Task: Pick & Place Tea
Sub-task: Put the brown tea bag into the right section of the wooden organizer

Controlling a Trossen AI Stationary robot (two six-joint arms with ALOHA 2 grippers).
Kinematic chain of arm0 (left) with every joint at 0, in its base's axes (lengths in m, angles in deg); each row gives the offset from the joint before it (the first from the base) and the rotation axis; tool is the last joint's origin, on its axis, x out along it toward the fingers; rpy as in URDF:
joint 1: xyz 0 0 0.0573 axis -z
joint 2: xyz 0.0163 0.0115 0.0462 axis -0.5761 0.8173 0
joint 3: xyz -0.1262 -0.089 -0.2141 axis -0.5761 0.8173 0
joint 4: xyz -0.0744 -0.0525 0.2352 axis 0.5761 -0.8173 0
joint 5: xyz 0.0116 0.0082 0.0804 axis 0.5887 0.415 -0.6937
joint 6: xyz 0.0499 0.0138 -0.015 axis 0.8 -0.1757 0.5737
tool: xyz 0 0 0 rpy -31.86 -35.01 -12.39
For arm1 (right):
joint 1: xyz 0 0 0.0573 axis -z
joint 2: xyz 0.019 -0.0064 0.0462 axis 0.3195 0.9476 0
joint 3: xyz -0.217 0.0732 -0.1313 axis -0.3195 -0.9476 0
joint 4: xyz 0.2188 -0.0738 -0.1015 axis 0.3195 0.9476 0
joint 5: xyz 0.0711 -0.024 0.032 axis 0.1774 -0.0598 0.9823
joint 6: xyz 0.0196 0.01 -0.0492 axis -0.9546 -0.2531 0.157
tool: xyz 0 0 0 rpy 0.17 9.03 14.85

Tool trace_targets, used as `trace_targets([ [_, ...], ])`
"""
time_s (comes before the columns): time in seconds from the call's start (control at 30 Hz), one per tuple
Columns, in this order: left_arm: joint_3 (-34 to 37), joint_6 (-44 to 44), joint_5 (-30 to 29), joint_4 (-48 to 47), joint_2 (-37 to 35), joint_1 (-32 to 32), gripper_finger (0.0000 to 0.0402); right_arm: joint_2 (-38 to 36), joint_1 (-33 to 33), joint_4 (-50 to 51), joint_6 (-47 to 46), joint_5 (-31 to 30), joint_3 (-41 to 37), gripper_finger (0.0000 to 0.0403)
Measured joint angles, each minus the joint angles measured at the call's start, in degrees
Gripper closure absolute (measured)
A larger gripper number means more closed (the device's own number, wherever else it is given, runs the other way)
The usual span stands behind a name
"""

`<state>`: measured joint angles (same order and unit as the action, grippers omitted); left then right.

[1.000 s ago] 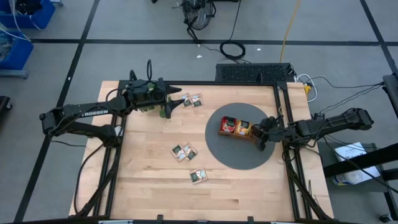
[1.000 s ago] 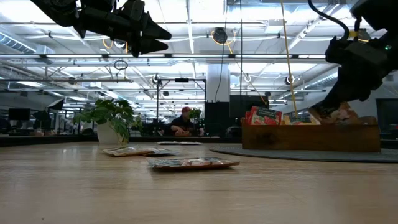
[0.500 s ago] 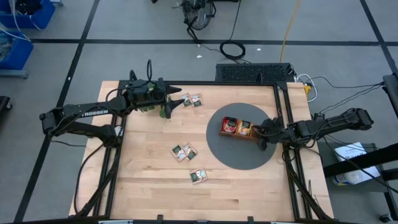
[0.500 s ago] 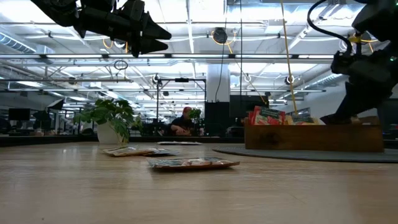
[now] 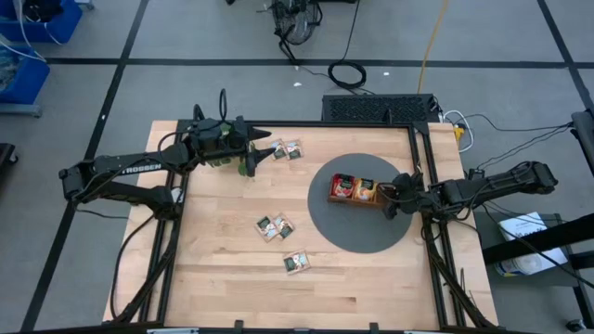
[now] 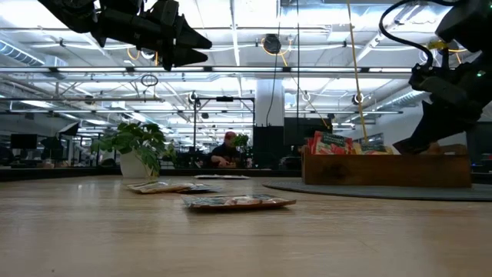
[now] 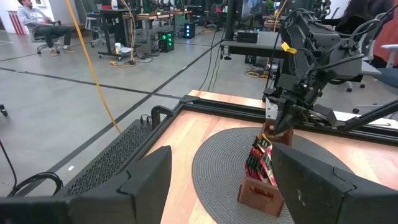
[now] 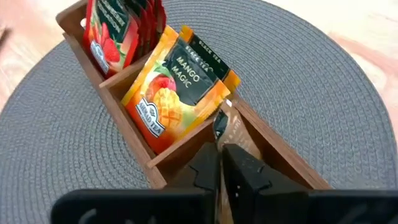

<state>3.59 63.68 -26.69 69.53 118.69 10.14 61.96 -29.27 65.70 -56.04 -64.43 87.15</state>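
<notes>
- Wooden tray (image 5: 357, 190) sits on the grey mat (image 5: 327, 227) near the tabletop's right edge; red sachets (image 8: 118, 31) fill one end compartment, orange ones (image 8: 177, 87) the middle.
- Right gripper (image 5: 393, 203) is at the tray's third compartment, fingers (image 8: 245, 168) nearly shut on a sachet (image 8: 219, 124); a second ago it was slightly higher over it, so delivery looks under way.
- Loose sachets (image 5: 275, 225) remain mid-tabletop, near the front edge (image 5: 297, 263) and near the back edge (image 5: 288, 148), so picks remain.
- Left gripper (image 5: 249, 154) hovers near the back edge, unmoved, fingers (image 7: 329, 186) wide apart and empty.
</notes>
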Motion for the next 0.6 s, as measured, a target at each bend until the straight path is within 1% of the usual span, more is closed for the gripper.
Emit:
trace_targets([
  [0.13, 0.00, 0.00, 0.00, 0.01, 0.00, -0.01, 0.0131, 0.02, 0.02, -0.16, -0.11, -0.24, -0.02, 0.0346],
  [0.33, 0.00, 0.00, 0.00, 0.02, 0.00, 0.00, 0.0131, 0.00, 0.02, -0.56, -1.10, -3.55, -0.02, 0.0278],
  [0.47, 0.00, 0.00, 0.00, 0.01, 0.00, -0.01, 0.0131, -0.08, 0.04, -0.59, -1.11, -4.97, -0.02, 0.0250],
  [0.6, 0.00, 0.00, 0.00, 0.00, 0.00, 0.00, 0.0131, -0.31, 0.03, -1.31, -0.76, -6.99, -0.02, 0.0239],
])
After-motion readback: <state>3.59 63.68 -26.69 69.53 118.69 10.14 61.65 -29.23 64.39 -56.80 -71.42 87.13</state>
